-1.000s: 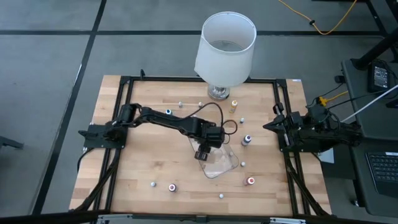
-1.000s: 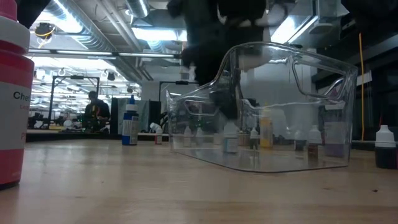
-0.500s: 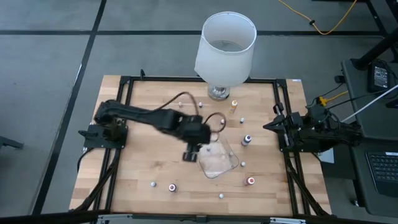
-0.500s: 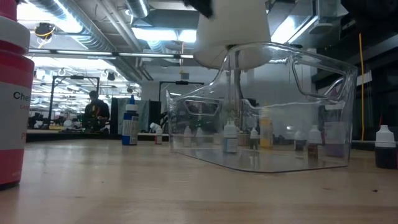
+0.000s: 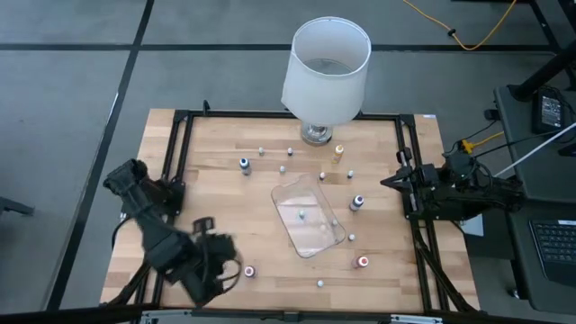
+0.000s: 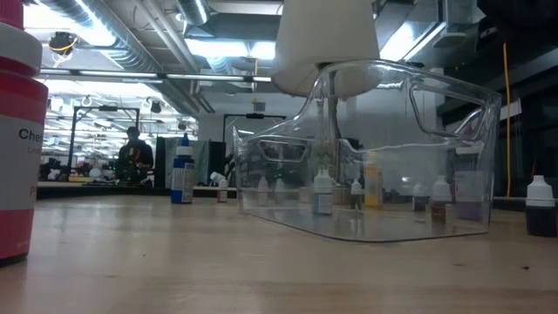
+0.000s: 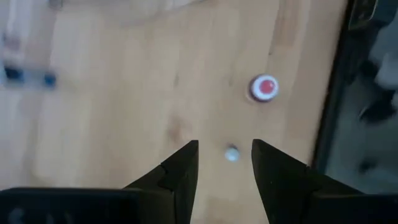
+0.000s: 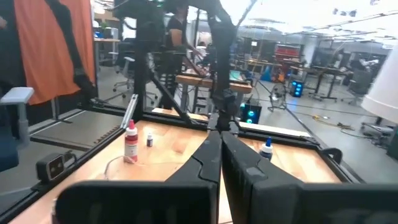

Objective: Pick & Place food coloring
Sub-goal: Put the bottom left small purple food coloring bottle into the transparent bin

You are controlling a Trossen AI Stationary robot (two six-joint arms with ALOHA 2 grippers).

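A clear plastic tray point(image 6: 375, 166) sits on the wooden table point(image 6: 218, 270); small bottles point(image 6: 323, 192) show through its walls, one with a yellowish body point(image 6: 373, 186); a red-bodied bottle point(image 6: 19, 139) looms at the near left edge; a dark bottle with a white cap point(image 6: 540, 208) stands at the right; a white lamp point(image 6: 327, 44) rises behind the tray; a person point(image 6: 135, 155) is far off in the room.

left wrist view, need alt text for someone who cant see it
The left gripper, fingers open, hangs over a wooden table with a small white-capped bottle between its fingertips. A red-capped bottle stands just beyond, near the table's black frame.
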